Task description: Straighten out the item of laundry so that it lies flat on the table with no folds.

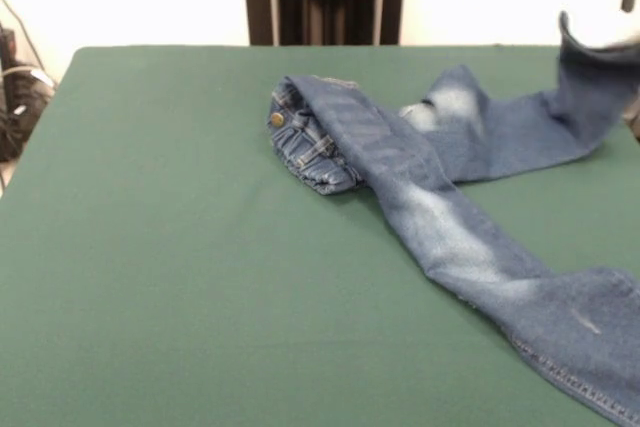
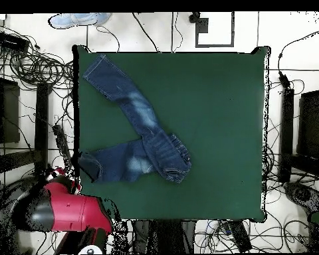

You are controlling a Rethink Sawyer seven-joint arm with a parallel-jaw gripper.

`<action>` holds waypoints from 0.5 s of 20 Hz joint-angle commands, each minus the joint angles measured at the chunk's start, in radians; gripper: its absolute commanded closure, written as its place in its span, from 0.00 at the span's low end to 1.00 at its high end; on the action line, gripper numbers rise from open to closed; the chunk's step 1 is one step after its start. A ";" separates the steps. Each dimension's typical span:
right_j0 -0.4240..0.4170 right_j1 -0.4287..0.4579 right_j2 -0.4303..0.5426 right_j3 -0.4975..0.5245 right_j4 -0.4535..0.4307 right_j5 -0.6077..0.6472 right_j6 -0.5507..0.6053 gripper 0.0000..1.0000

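I'm spreading the jeans [image 1: 420,177], which are lying right of centre on the bench [image 1: 160,247], one leg cuff lifting at the upper right. The pincer [image 2: 74,167] is sitting at that cuff; I can't tell its grip. Next I'm judging the bunched waistband needs unfolding.

The jeans [image 1: 420,162] lie on the green table [image 1: 170,247] — waistband bunched near the middle, one leg running to the near right corner, the other lifted at the right edge.

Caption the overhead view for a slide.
Jeans sprawled in a V on the green table, waistband bunched, one leg's hem lifted at the table edge beside the red arm.
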 commanded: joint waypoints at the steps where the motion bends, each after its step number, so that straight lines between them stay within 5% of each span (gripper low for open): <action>1: -0.018 0.003 0.054 -0.008 0.105 0.101 0.265 0.00; 3: -0.003 0.010 0.023 -0.033 0.092 0.116 0.256 0.00; 6: 0.073 0.072 -0.157 -0.173 0.002 0.212 0.222 0.00; 10: -0.009 0.118 -0.167 -0.280 -0.060 0.274 0.116 0.00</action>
